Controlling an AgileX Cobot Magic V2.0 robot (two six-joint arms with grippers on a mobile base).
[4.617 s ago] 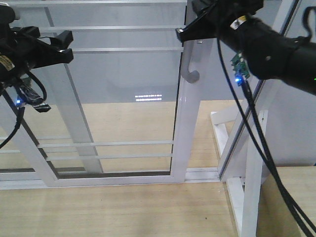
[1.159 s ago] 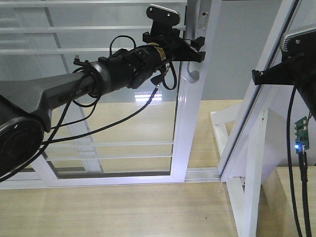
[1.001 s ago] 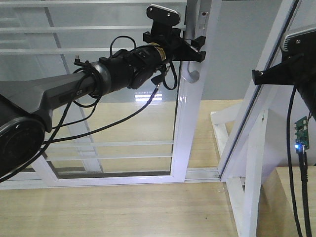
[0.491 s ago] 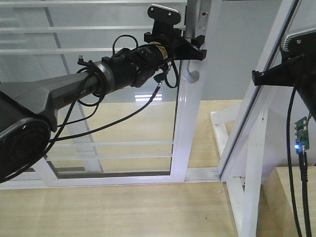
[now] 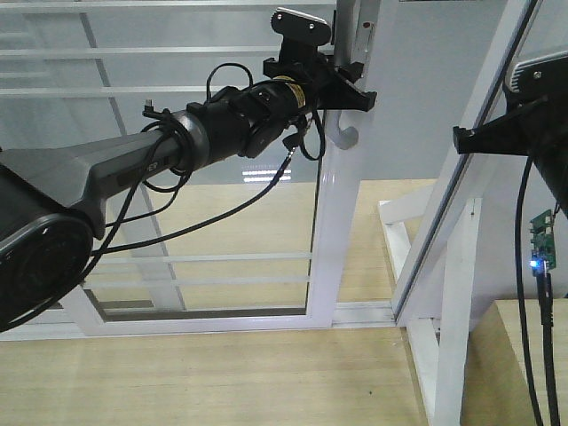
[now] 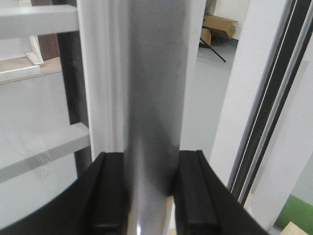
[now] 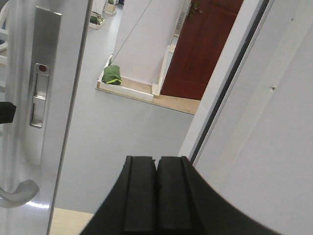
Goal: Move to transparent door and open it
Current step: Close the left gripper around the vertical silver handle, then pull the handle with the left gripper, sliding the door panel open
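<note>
door [image 5: 341, 232]: upright, centre of the front view, not yet slid | handle [image 6: 154, 98]: grey bar on its stile, clamped by left gripper [image 6: 149, 188], likely so a sideways pull slides the door | right gripper [image 7: 156, 188]: pinched together, empty, held clear near slanted post [image 5: 479, 169]

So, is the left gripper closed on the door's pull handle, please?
Shut: the left gripper has its fingers against both sides of the pull handle.
</note>
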